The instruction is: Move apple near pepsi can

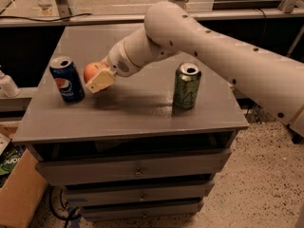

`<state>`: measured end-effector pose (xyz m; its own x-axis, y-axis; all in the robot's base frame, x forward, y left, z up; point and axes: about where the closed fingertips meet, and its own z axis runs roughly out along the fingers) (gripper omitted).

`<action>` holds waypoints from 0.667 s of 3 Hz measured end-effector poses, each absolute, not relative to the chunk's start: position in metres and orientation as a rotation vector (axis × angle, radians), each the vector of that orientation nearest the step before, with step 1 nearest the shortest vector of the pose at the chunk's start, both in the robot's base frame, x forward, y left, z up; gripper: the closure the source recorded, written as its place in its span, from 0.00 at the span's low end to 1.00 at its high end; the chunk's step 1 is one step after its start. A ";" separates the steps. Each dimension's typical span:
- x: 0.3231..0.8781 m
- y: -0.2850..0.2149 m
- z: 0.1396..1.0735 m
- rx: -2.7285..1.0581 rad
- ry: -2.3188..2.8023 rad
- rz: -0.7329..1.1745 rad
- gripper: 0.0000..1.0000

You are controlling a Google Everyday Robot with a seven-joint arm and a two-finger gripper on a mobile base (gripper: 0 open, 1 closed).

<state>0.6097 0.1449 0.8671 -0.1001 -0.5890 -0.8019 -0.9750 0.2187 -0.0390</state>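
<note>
Green can [186, 85]: upright, silver top, on right half of grey cabinet top [142, 113]; well apart from the gripper [97, 78], which hangs over the left half. Stacked drawers [137, 167] below. Cardboard box [16, 191] on speckled floor [266, 175], lower left. White object [5, 83] at left edge, kind unclear.

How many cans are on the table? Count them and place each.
2: the pepsi can at left, beside the gripper holding the apple; the green can at right. None looks hidden.
</note>
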 end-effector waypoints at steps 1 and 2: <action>0.600 0.153 0.859 -1.476 1.762 0.709 1.00; 0.590 0.162 0.854 -1.494 1.746 0.736 1.00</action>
